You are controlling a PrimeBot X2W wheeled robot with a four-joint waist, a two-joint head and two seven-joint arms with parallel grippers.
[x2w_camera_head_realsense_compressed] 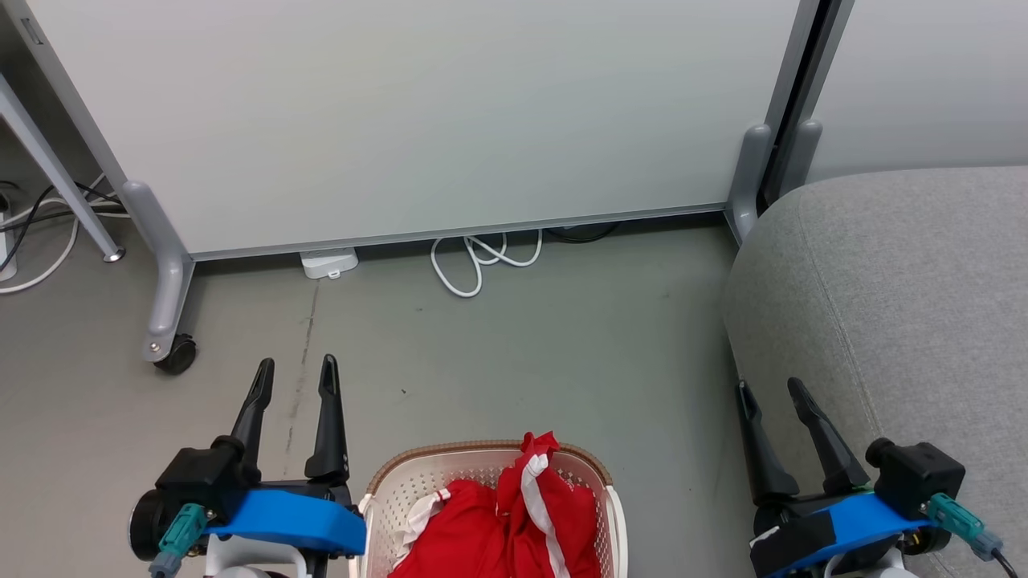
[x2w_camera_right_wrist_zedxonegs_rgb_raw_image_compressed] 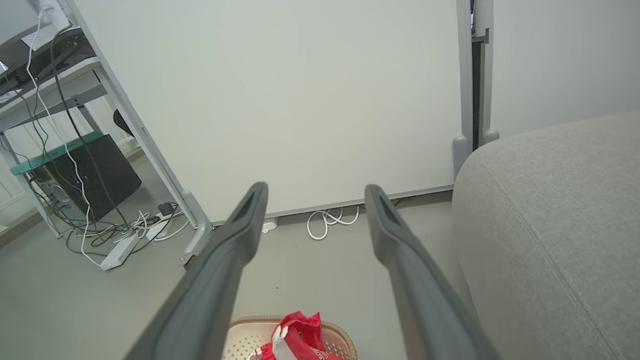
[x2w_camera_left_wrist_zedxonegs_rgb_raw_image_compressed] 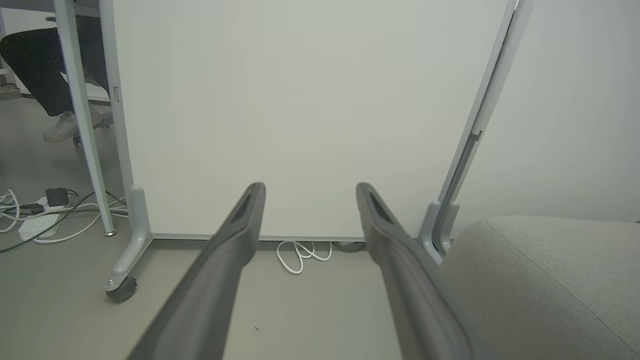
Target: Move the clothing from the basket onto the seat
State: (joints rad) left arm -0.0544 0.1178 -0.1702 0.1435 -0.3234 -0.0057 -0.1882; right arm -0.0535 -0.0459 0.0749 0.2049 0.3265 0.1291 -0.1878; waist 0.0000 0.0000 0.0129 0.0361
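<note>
My head camera looks steeply down; both wrist cameras, low and level, share the pale wheeled partition panel.

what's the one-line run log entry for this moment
stage: not started | clothes: in basket | seat: right of basket | left tool: open, empty | right tool: open, empty

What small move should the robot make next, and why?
Probably swing the right claw inward and down toward the red clothing in the basket. It and the left claw stand open and empty, the clothing lies in the basket, and the grey seat is on its side.
</note>
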